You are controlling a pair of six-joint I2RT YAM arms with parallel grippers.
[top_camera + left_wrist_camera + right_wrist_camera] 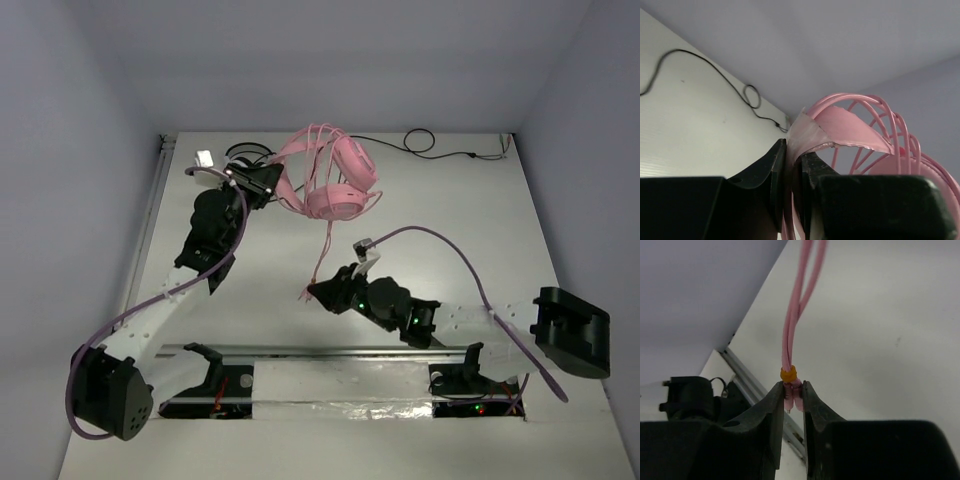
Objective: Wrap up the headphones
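Your left gripper [792,150] is clamped tight on the pink headband [840,127]. It holds the headphones [335,185] up off the worktop [450,210] near the middle of its far edge, with the earcups to the right of the fingers. Several turns of the thin pink cable [326,245] loop over the headband. The loose length runs from the earcups toward the centre of the worktop. There your right gripper [794,390] is pinched nearly closed on the cable's end, where two strands are bound together by a small orange band [788,373] just above the fingertips. A thin black cord [432,145] lies along the far edge, toward the right corner.
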